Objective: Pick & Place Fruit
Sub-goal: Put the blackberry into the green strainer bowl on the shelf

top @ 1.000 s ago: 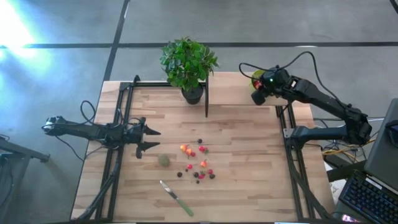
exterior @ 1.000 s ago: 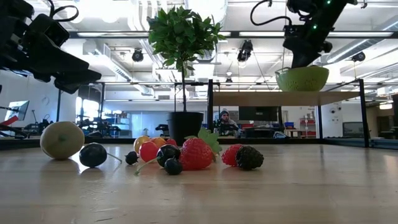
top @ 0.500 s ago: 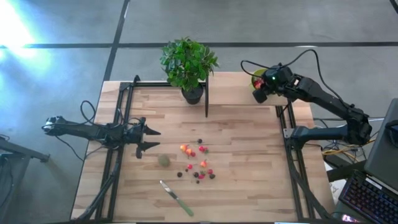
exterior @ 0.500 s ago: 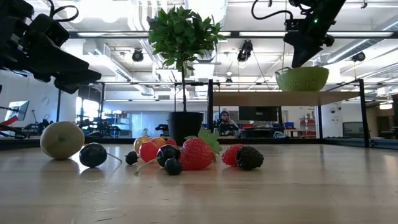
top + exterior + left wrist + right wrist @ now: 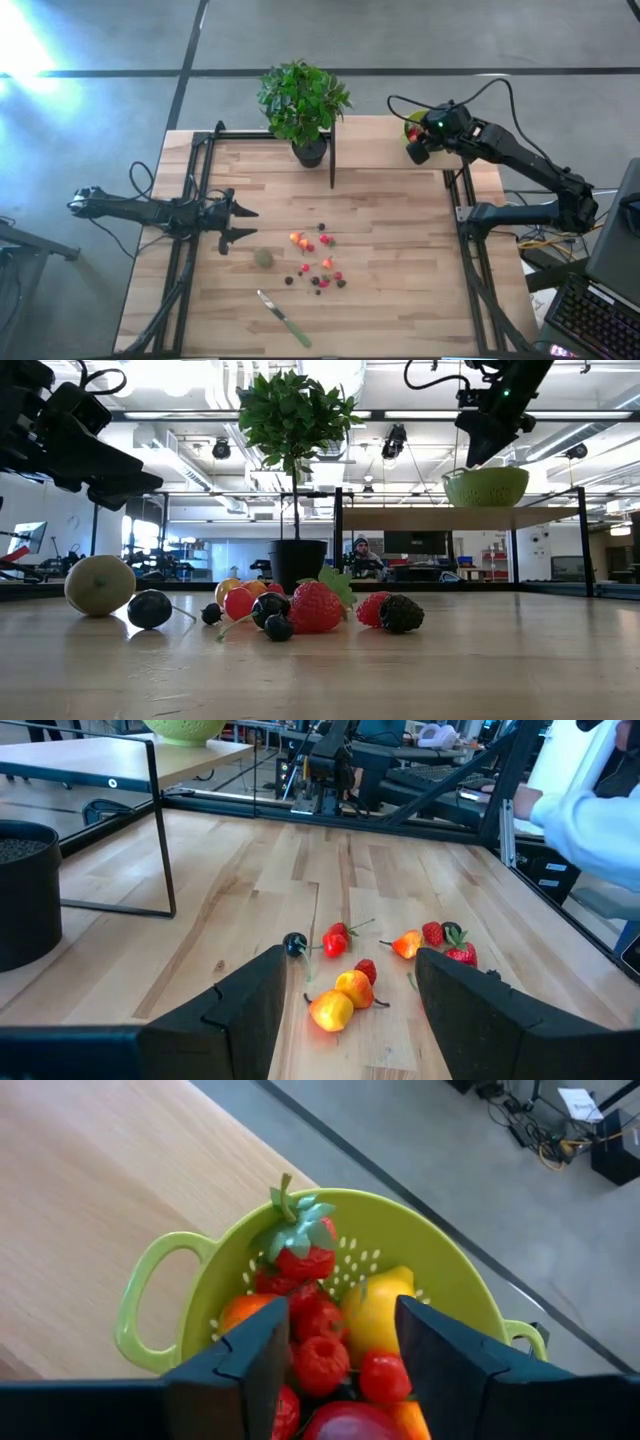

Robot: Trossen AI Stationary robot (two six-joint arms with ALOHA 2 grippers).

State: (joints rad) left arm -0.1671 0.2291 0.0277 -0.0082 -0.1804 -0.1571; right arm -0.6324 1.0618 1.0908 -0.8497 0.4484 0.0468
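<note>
Several small fruits (image 5: 315,262) lie in a cluster at the table's middle, with a dull-green ball (image 5: 263,257) to their left; the low view shows the ball (image 5: 100,584) and a strawberry (image 5: 316,607) resting on the wood. The lime-green bowl (image 5: 411,123) stands at the far right on a raised shelf (image 5: 400,518). It holds strawberries, red berries and a lemon (image 5: 375,1305). My right gripper (image 5: 340,1370) hangs open just above the bowl (image 5: 160,1290) and holds nothing. My left gripper (image 5: 250,223) waits open at the left, level, pointing at the cluster (image 5: 345,1000).
A potted plant (image 5: 303,105) stands at the far middle, with a thin black upright frame (image 5: 332,150) beside it. A green-handled knife (image 5: 285,320) lies near the front edge. Bare wood lies to the right of the fruit cluster. A person sits in the room beyond (image 5: 360,552).
My right gripper has drawn up a little from the bowl's rim and now hangs just above it. The fruits on the table and my left arm have kept still.
</note>
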